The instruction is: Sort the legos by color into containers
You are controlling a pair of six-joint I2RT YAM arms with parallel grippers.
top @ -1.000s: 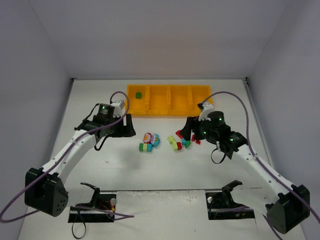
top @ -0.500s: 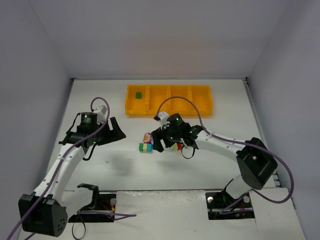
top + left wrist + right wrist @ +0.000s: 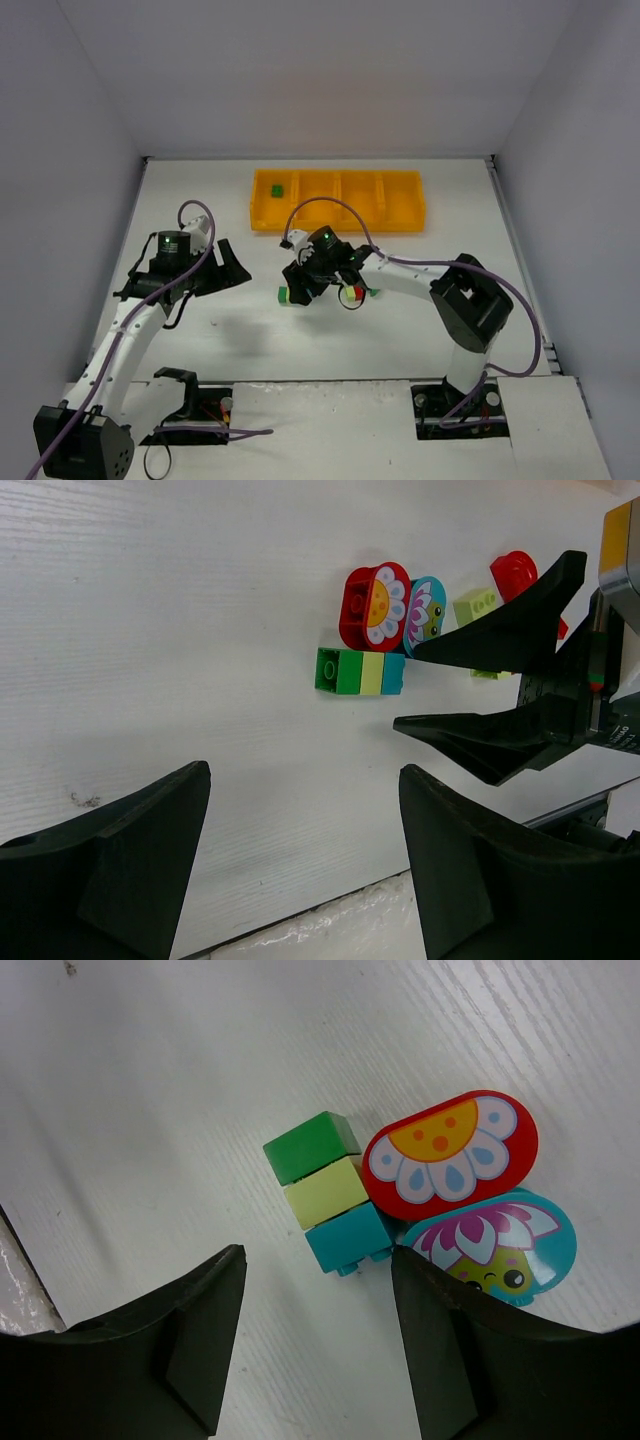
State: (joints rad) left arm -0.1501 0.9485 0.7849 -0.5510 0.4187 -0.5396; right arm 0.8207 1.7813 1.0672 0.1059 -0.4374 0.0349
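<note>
White tabletop (image 3: 300,340), grey walls round it, and the right arm is stretched way over to the middle, its right gripper (image 3: 318,1310) hanging with fingers spread just above the row of green, lime and teal bricks (image 3: 325,1192), which touches a red flower piece (image 3: 450,1155) and a teal piece (image 3: 500,1245). Left arm is bent, left gripper (image 3: 300,850) also wide apart, facing that cluster but off it, with the right one's fingers partly blocking a lime brick (image 3: 477,604). Orange tray (image 3: 340,226) sits at the far side, well apart, one dark green brick (image 3: 277,189) in its leftmost compartment.
</note>
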